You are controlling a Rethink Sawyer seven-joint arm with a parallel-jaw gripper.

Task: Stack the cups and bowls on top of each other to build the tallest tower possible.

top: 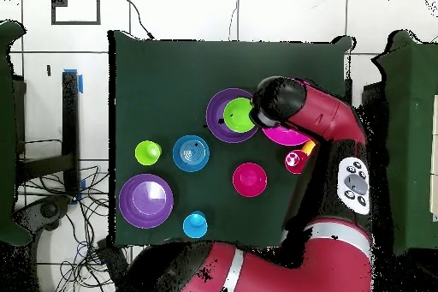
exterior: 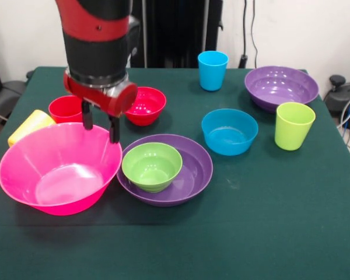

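My gripper (exterior: pixel 100 125) hangs open and empty over the far rim of the large pink bowl (exterior: pixel 58 169) at the left. The small green bowl (exterior: pixel 151 165) sits nested in a wide purple bowl (exterior: pixel 196 169) next to it. The small red bowl (exterior: pixel 144 105) and red cup (exterior: pixel 65 108) stand behind the gripper. The yellow cup (exterior: pixel 28 126) lies on its side behind the pink bowl. The blue bowl (exterior: pixel 229 132), lime green cup (exterior: pixel 294 125), blue cup (exterior: pixel 213 70) and second purple bowl (exterior: pixel 281 87) stand apart at the right. Overhead, my arm (top: pixel 287 104) hides the gripper and most of the pink bowl (top: pixel 287 138).
The green cloth table (exterior: pixel 268 221) has open cloth along its near side. Overhead, cables (top: pixel 51 203) lie on the floor beside the table's left edge, and a strip along the table's top edge holds nothing.
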